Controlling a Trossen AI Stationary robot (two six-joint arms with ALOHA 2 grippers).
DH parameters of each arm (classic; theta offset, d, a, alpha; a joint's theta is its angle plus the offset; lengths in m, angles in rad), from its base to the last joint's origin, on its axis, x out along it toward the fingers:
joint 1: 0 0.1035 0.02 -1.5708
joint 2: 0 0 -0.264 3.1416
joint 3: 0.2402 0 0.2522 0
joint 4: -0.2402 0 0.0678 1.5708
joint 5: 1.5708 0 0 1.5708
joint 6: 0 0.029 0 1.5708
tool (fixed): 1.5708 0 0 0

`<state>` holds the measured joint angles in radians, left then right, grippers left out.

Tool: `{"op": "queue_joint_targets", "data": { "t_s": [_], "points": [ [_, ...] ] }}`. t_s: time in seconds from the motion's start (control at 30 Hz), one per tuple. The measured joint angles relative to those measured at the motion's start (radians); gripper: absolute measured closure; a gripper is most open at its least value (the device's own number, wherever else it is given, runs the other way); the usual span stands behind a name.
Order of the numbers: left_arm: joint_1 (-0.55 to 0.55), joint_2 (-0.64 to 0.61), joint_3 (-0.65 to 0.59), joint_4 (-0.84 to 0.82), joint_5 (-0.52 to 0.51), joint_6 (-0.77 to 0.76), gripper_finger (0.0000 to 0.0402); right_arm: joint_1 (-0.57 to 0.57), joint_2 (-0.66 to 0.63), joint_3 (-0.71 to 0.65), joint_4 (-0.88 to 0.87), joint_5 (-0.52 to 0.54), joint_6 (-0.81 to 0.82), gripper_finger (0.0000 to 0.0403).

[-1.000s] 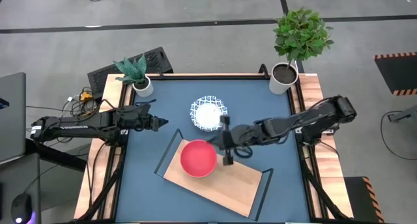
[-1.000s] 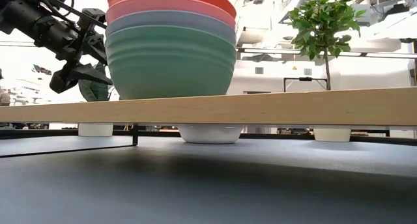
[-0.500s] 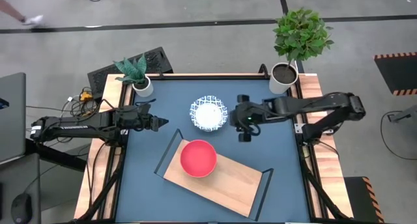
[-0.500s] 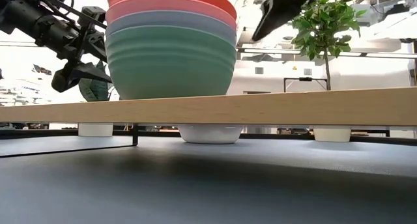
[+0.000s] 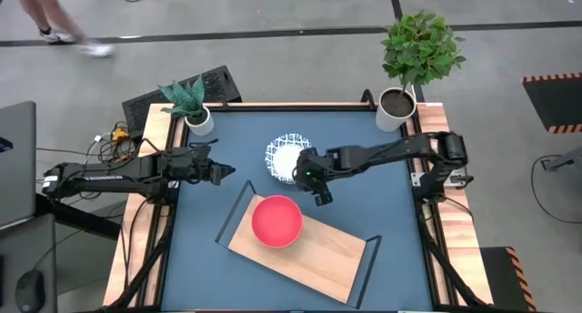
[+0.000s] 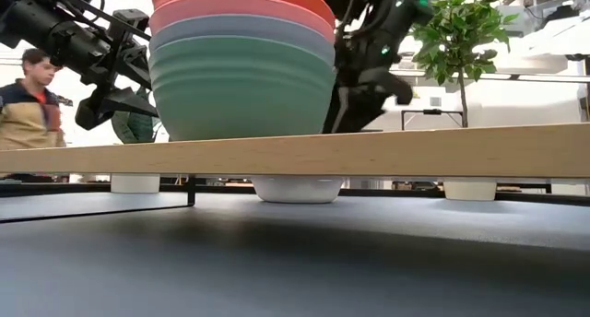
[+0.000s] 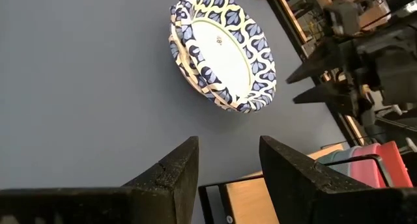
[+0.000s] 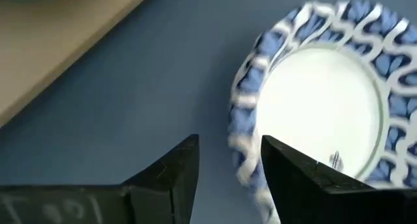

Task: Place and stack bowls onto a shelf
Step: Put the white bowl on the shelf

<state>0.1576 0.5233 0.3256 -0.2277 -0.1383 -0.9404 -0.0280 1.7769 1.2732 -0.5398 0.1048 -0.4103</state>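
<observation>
From the high view you can see the shelf [image 5: 314, 249] lying on the near part of the dark table [image 5: 382, 195]; on its left end stands the stack of bowls [image 5: 276, 221], and only the pink-red one on top is visible from above; the patterned bowl [image 5: 287, 157] remains on the table, just beyond the shelf, so I judge that four bowls are placed and one is left; the right gripper [image 5: 315, 181] hangs just beside this bowl on its right side, while half a second ago it was more to the right and a second ago it was over the shelf beside the stack; the left gripper [image 5: 221, 172] waits at the left side of the table, and the two plant pots [image 5: 393, 110] stand at the far corners. In the low view you see the stack [image 6: 241, 64] with the teal-green bowl at the bottom, a pale one over it, then a pink one and the pink-red above; the white underside of the last bowl [image 6: 297, 189] shows under the shelf board [image 6: 387, 151]; the right arm [image 6: 369, 54] now stands close behind the stack; a person [image 6: 32, 110] is in the room at the left, who was not there before. In the left wrist view the left fingers [image 7: 172, 175] are apart and hold nothing; in the right wrist view the right fingers [image 8: 176, 168] are also apart and empty, with the patterned bowl [image 8: 326, 100] just in front of them.
</observation>
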Motion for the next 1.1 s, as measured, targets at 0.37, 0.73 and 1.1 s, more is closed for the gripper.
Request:
{"op": "queue_joint_targets", "data": {
  "t_s": [0.37,0.73,1.1],
  "points": [
    [0.000,0.000,0.000,-0.003,0.000,-0.005,0.0255,-0.075,0.059,0.003,0.084,-0.066,-0.051,0.0220],
    [0.000,0.000,0.000,-0.009,0.000,-0.006,0.0255,-0.079,0.073,0.002,0.110,-0.080,-0.062,0.0248],
    [0.000,0.000,0.000,-0.010,0.000,-0.006,0.0255,-0.080,0.070,0.000,0.108,-0.080,-0.068,0.0310]
  ]
}}
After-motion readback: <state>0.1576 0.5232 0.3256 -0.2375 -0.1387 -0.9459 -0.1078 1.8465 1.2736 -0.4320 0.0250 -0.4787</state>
